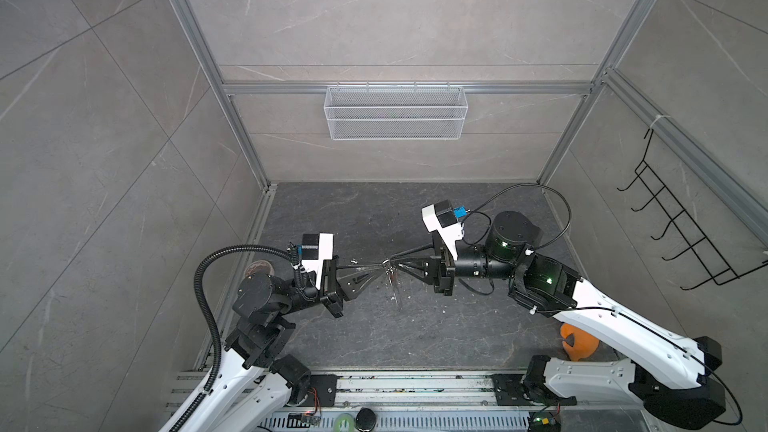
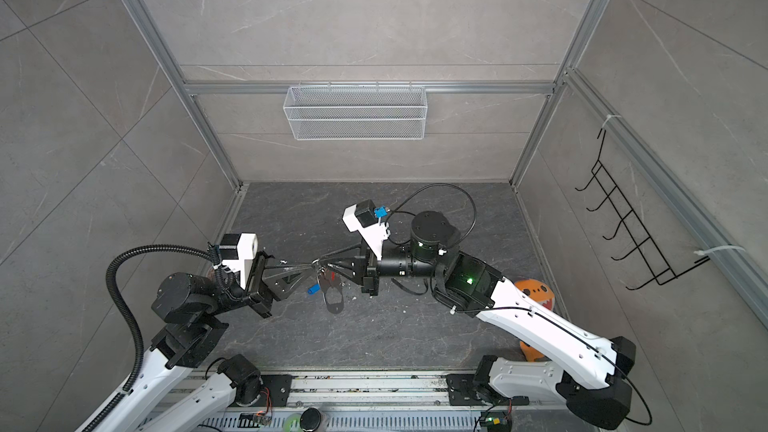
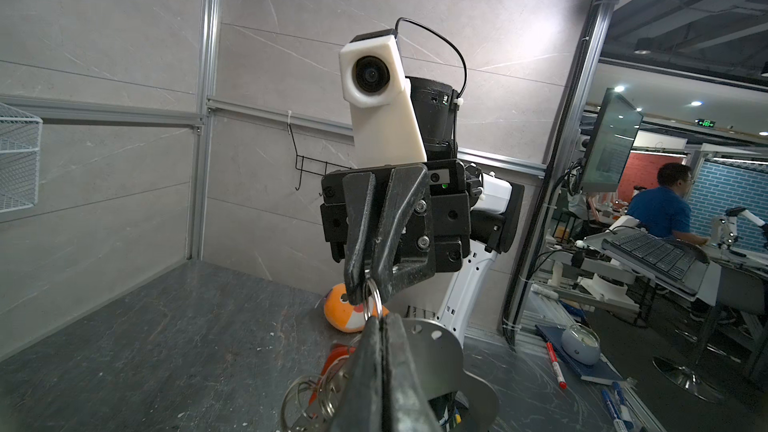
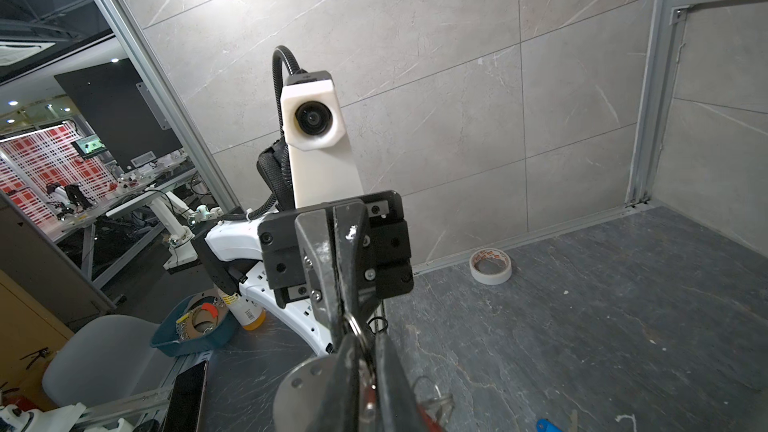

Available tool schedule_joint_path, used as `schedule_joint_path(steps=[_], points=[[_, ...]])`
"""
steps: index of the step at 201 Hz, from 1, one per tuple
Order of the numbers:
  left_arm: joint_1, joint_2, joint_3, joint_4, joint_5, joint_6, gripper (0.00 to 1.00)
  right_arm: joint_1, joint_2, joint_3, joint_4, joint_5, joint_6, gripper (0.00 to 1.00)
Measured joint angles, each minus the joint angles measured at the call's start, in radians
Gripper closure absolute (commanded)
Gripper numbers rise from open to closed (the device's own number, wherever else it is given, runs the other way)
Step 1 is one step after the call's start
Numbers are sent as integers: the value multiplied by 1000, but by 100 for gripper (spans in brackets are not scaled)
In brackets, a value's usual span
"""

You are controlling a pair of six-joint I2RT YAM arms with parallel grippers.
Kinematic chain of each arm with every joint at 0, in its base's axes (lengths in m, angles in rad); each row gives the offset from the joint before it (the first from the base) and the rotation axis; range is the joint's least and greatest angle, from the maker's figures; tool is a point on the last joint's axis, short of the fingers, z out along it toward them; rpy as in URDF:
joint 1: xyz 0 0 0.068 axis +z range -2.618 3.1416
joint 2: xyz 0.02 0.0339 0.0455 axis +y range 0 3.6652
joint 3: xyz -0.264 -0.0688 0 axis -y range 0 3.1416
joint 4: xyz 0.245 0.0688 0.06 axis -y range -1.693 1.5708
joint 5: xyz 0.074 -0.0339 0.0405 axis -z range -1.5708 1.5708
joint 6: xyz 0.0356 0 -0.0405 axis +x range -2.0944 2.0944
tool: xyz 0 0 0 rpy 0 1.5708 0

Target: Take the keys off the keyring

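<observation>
Two pincers meet tip to tip above the middle of the surface [image 1: 415, 338]. Your left pincer [image 1: 379, 266] is clenched on the keyring [image 3: 371, 297], and your right pincer [image 1: 395, 263] pinches the same metal ring just beside it. The ring lies along the line of both arms, so neither arm is nearer. The red key [image 2: 329, 276] and the grey tag [image 3: 436, 347] hang below. The blue key [image 2: 312, 289] appears to lie apart on the surface.

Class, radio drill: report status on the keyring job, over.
Left gripper and right gripper pinch keyring, held above table. Red key hangs on it; blue key lies loose below. Nothing in the way.
</observation>
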Motion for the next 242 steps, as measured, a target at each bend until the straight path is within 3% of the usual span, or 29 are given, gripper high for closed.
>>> schedule_joint_path(steps=[17,44,55,77,112,137,179,242], points=[[0,0,0,0,0,0,100,0,4,5,-10,-3,0,84],[0,0,0,0,-2,0,100,0,4,5,-17,-3,-4,100],[1,0,0,-1,-4,-5,100,0,4,8,-19,-5,-5,100],[0,0,3,-20,-11,-4,73,0,8,39,-77,-3,-18,100],[0,-29,40,-169,-45,27,64,0,52,180,-282,15,-85,100],[0,-44,105,-304,-58,54,64,0,93,289,-441,35,-143,100],[0,35,263,-479,-34,94,72,0,160,408,-671,79,-225,100],[0,200,363,-690,26,137,73,6,221,515,-840,125,-284,100]])
